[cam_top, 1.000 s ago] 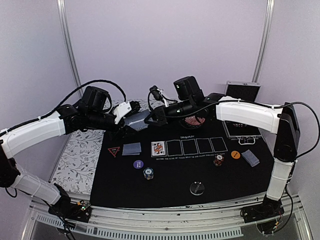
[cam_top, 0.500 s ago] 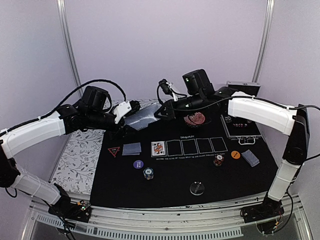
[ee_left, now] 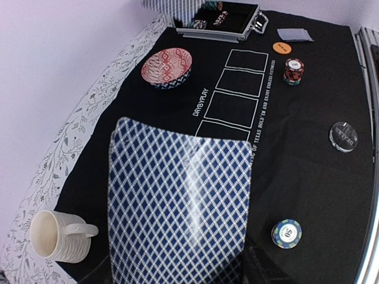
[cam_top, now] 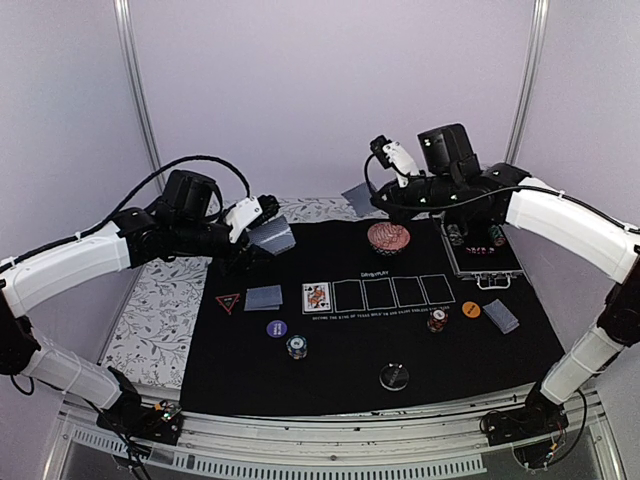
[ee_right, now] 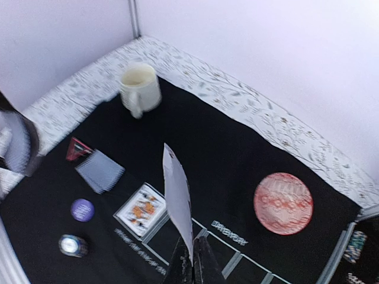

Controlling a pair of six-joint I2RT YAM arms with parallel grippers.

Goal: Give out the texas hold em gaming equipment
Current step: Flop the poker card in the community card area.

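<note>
My left gripper (cam_top: pixel 256 226) is shut on a deck of blue-checked playing cards (cam_top: pixel 272 237), held above the mat's far left. That deck (ee_left: pixel 177 201) covers the lower middle of the left wrist view and partly hides the fingers. My right gripper (cam_top: pixel 372 200) is shut on a single card (cam_top: pixel 358 198), raised above the mat's far edge, left of the bowl. In the right wrist view the card (ee_right: pixel 177 195) stands edge-on between the closed fingertips (ee_right: pixel 202 260). One face-up card (cam_top: pixel 316 296) lies in the first outlined box. Face-down cards lie at the left (cam_top: pixel 264 297) and right (cam_top: pixel 502 315).
On the black mat (cam_top: pixel 340 360) are a red-edged triangle (cam_top: pixel 228 302), purple disc (cam_top: pixel 277 328), blue chip stack (cam_top: pixel 296 346), red chip stack (cam_top: pixel 437 320), orange disc (cam_top: pixel 471 309) and clear disc (cam_top: pixel 394 377). A red bowl (cam_top: pixel 389 238), a chip case (cam_top: pixel 480 250) and a cream mug (ee_right: pixel 140 89) stand at the back.
My right gripper closed on one card at the deck and swung right and upward with it. The left arm and deck stayed put.
</note>
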